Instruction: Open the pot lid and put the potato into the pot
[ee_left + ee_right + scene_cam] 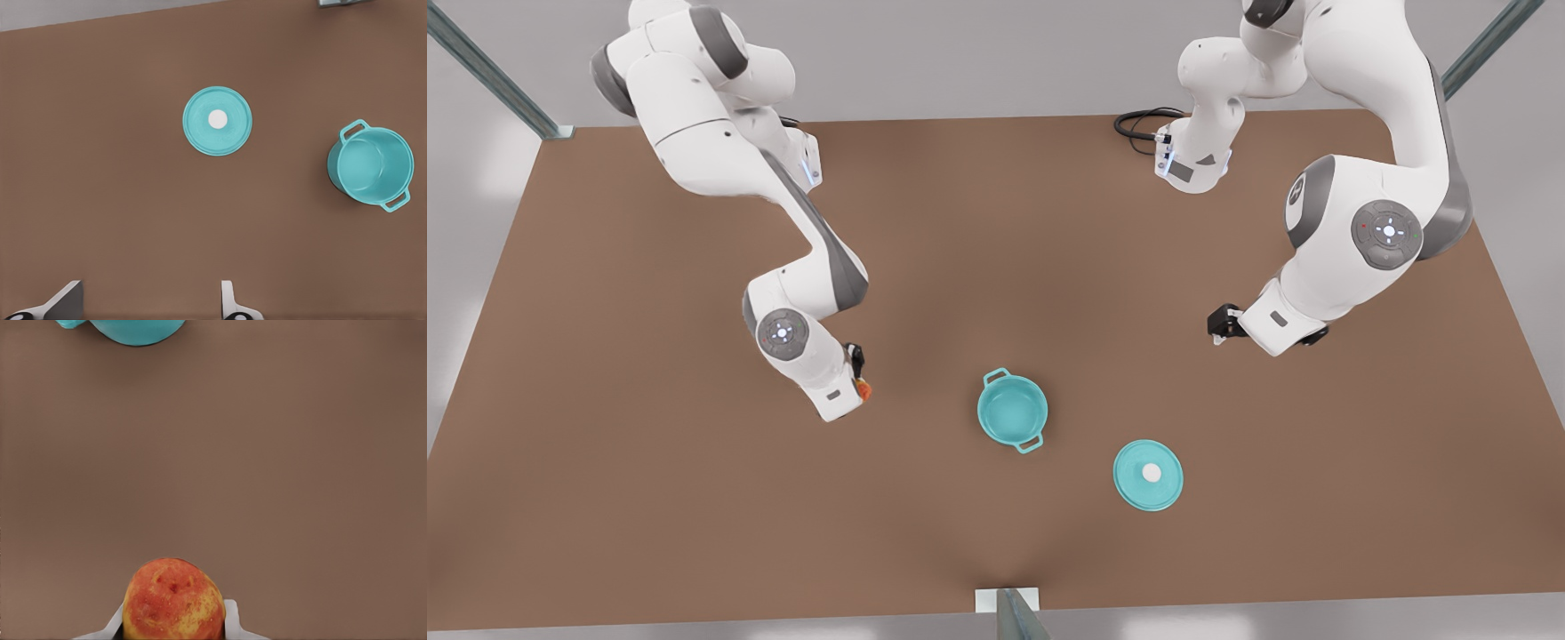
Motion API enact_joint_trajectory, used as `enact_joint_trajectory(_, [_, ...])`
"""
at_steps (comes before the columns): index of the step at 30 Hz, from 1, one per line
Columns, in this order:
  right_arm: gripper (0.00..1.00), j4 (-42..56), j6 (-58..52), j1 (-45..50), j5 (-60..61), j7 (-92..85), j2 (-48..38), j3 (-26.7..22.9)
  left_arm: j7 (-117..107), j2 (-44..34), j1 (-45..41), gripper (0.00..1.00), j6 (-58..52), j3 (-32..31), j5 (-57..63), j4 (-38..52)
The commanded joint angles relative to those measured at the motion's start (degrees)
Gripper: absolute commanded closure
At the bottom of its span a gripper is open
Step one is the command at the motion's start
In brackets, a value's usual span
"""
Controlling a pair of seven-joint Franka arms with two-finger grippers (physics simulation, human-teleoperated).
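The teal pot (982, 412) stands uncovered and empty near the table's middle front. The pot lid (1135, 485), a flat teal disc with a white knob, lies on the table to the front view's right of the pot. My right gripper (860, 377), to the front view's left of the pot, is shut on the potato (863, 388). In the right wrist view the yellow and red potato (173, 600) sits between the fingers (231, 617), with the pot (137, 330) farther off. My left gripper (1218, 331) hangs open and empty; its wrist view shows lid (200, 133) and pot (407, 160).
A black cable (1138, 123) coils at the table's far edge. Metal frame bars rise at the back corners (489, 71), and a small bracket (1007, 600) sits at the front edge. Bare brown tabletop (694, 516) surrounds pot and lid.
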Motion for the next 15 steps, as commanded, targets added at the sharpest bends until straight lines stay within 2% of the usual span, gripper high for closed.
enact_joint_trajectory(1, [0.63,3.4,-1.1,2.0,0.3,14.0,2.2,0.0,0.8,-0.1,0.0,0.0,0.0,0.0,0.0,0.0])
enact_joint_trajectory(5, [0.63,12.1,-1.0,5.5,2.1,16.8,8.6,0.9,0.9,-0.1,0.1,0.0,0.0,0.0,0.0,0.0])
enact_joint_trajectory(11, [0.63,23.7,5.5,11.9,2.3,18.3,16.7,2.0,0.9,-0.1,0.1,0.0,0.0,0.0,0.0,0.0])
enact_joint_trajectory(15, [0.63,26.7,12.0,15.2,2.3,20.2,20.3,1.9,0.9,-0.1,0.1,0.0,0.0,0.0,0.0,0.0])
